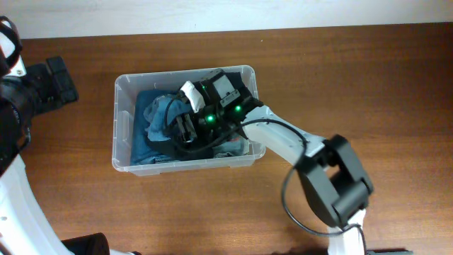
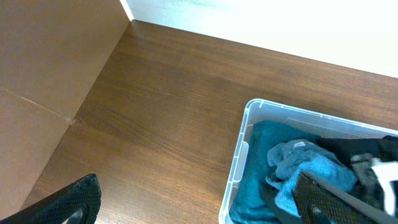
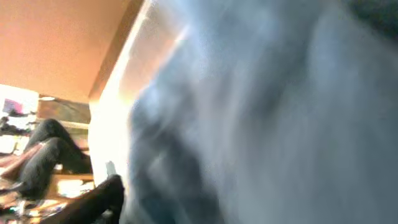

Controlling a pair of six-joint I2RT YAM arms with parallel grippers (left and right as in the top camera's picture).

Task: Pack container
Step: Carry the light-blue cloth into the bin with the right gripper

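The clear plastic container stands mid-table, holding crumpled blue cloths and dark fabric. My right gripper reaches down inside it among the cloths. In the right wrist view, blurred grey-blue cloth fills the frame. One dark finger stands far out at the lower left and the other is hidden, so the jaws look spread. My left gripper hangs open over bare table left of the container's rim, nothing between its fingers. The blue cloths show inside.
A brown cardboard wall borders the table at the left. The table's far edge meets a white wall. The right arm's white link stretches over the table to the container's right. The left arm sits at the far left.
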